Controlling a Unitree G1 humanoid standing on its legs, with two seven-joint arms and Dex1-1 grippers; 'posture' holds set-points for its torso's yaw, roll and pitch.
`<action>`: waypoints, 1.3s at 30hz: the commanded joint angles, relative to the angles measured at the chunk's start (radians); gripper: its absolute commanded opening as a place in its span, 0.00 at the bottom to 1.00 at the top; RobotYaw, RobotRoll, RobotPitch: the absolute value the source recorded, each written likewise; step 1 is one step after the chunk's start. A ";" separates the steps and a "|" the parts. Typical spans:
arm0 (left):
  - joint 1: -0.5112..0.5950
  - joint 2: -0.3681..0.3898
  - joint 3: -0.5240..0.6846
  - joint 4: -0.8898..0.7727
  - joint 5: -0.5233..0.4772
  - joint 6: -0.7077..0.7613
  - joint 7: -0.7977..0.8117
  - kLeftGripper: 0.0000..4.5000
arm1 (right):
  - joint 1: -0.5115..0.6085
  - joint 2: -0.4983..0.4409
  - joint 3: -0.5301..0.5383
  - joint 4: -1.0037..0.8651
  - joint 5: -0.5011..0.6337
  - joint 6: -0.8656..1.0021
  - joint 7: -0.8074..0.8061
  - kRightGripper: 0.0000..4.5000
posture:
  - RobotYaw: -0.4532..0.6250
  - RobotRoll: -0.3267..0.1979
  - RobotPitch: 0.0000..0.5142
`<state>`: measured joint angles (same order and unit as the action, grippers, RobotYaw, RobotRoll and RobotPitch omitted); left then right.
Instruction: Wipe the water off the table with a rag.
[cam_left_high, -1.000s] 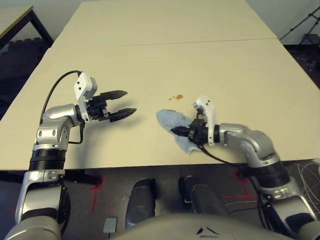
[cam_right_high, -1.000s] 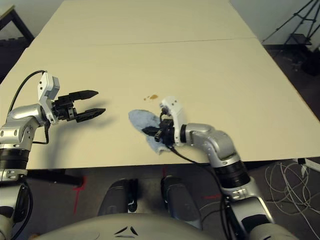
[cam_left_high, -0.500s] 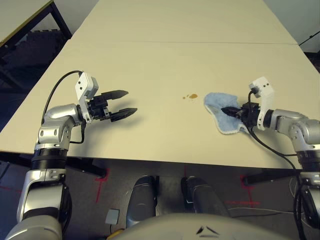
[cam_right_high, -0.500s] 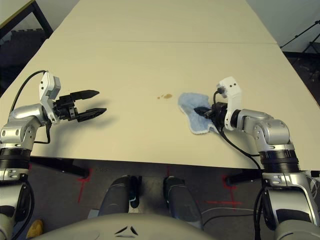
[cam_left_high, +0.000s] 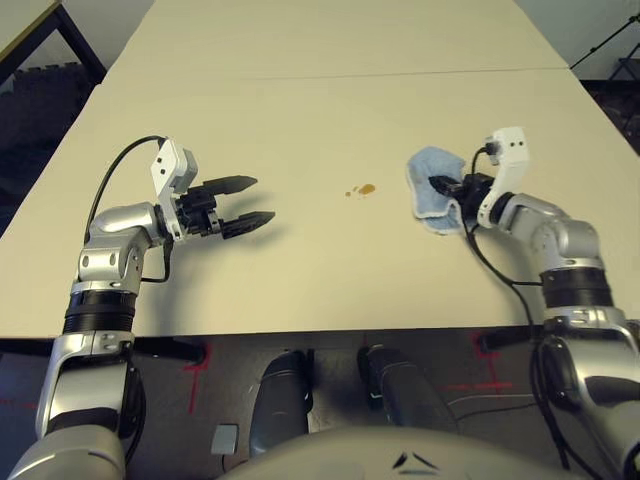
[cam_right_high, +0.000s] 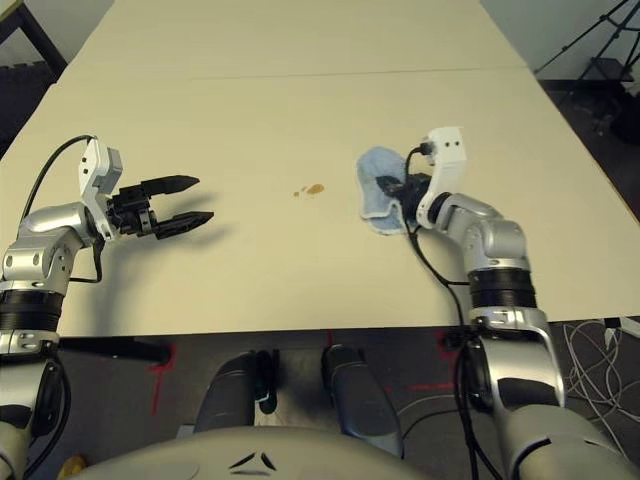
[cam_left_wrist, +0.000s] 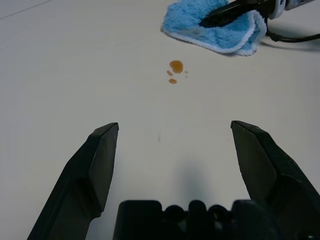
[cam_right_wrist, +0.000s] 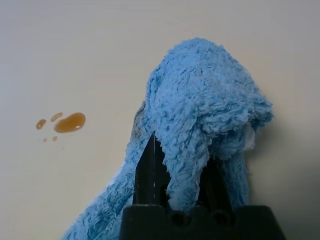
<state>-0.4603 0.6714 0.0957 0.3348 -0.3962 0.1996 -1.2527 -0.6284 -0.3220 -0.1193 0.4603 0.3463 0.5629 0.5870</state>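
Observation:
A few small amber drops of water (cam_left_high: 365, 188) lie near the middle of the pale table (cam_left_high: 300, 110). To their right, level with them, is the light blue rag (cam_left_high: 428, 190), bunched up with its whitish edge hanging toward the tabletop. My right gripper (cam_left_high: 440, 184) is shut on the rag, and in the right wrist view the rag (cam_right_wrist: 200, 105) drapes over both fingers with the water (cam_right_wrist: 70, 122) beside it. My left gripper (cam_left_high: 262, 198) hovers open over bare table left of the water, pointing toward it. The left wrist view shows the water (cam_left_wrist: 175, 66) and the rag (cam_left_wrist: 215, 32) ahead.
A seam line (cam_left_high: 300, 77) crosses the table beyond both arms. A black cable (cam_left_high: 485, 262) trails from my right wrist across the tabletop. A dark-framed side table (cam_left_high: 25, 15) stands at the far left and a tripod (cam_right_high: 590, 40) at the far right.
The camera has shifted. My right gripper has carried the rag from the near side of the water round to its right, and the rag is now bunched. The left arm has not moved.

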 joint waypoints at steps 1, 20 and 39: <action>0.007 0.005 -0.016 0.002 0.008 0.003 -0.014 1.00 | -0.021 0.075 0.061 0.104 -0.036 -0.016 0.003 0.00 | 0.25 0.62 0.25; 0.059 0.025 -0.008 -0.052 -0.007 0.041 -0.035 1.00 | -0.067 0.363 0.235 0.134 -0.132 -0.022 0.074 0.00 | 0.27 0.62 0.26; 0.070 0.007 -0.013 -0.064 -0.010 0.045 -0.019 1.00 | -0.144 0.060 0.119 0.303 -0.162 -0.126 0.090 0.00 | 0.26 0.62 0.27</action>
<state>-0.3880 0.6813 0.0898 0.2773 -0.4040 0.2436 -1.2726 -0.7930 -0.2018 0.0355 0.6935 0.2105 0.4297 0.7001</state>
